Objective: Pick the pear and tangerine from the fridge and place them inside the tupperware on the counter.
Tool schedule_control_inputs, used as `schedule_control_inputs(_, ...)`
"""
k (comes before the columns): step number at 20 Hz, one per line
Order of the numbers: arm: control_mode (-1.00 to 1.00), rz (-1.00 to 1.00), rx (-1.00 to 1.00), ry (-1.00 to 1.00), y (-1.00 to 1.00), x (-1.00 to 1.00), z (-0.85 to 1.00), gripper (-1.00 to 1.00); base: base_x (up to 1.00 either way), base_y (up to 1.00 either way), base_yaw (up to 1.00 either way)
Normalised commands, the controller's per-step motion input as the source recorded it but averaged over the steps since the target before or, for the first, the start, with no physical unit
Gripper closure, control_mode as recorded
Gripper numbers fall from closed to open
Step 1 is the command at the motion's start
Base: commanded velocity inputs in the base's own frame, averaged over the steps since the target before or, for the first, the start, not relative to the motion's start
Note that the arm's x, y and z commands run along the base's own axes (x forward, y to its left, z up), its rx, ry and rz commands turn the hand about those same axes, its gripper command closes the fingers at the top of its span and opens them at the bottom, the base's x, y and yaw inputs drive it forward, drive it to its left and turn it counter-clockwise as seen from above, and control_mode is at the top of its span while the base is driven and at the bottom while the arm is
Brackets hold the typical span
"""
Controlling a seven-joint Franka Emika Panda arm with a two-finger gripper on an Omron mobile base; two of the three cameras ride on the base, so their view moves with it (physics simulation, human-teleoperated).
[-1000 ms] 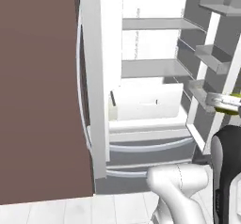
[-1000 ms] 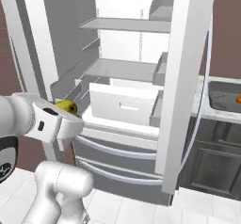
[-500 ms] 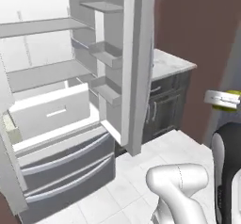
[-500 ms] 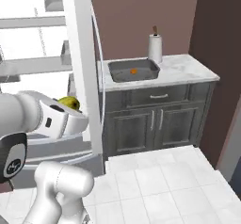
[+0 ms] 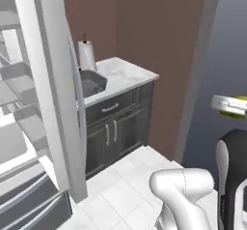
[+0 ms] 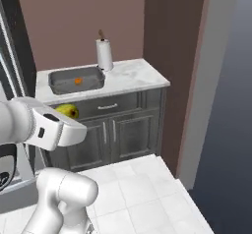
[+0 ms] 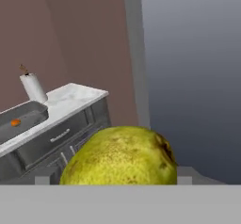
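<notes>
- The end effector (image 6: 74, 116) is clamped on the lumpy yellow-green pear (image 7: 120, 156) — held in the air, well short of the white marble worktop (image 6: 129, 74).
- The small round orange tangerine (image 6: 78, 80) lies inside the shallow dark grey tupperware tray (image 6: 61, 84) on that worktop, beside a white paper-towel roll (image 6: 104, 54).

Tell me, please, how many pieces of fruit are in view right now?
2: the pear is held in the gripper; the tangerine lies in the tupperware on the counter.
</notes>
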Motion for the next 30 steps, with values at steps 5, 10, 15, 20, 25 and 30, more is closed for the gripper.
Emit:
schedule_control_inputs(5,1.00,0.00,0.00,0.00,0.00,0.00,0.00,1.00,1.00,-0.66,0.38)
schedule_control_inputs(10,1.00,0.00,0.00,0.00,0.00,0.00,0.00,1.00,1.00,-0.43,0.68)
schedule_control_inputs(15,1.00,0.00,0.00,0.00,0.00,0.00,0.00,1.00,1.00,-0.24,0.79)
schedule_control_inputs(20,1.00,0.00,0.00,0.00,0.00,0.00,0.00,1.00,1.00,-0.30,0.65)
schedule_control_inputs(25,1.00,0.00,0.00,0.00,0.00,0.00,0.00,1.00,0.99,-0.31,0.14)
schedule_control_inputs(30,-1.00,0.03,0.00,0.40,0.00,0.32,-0.29,1.00,0.54,-0.15,0.00)
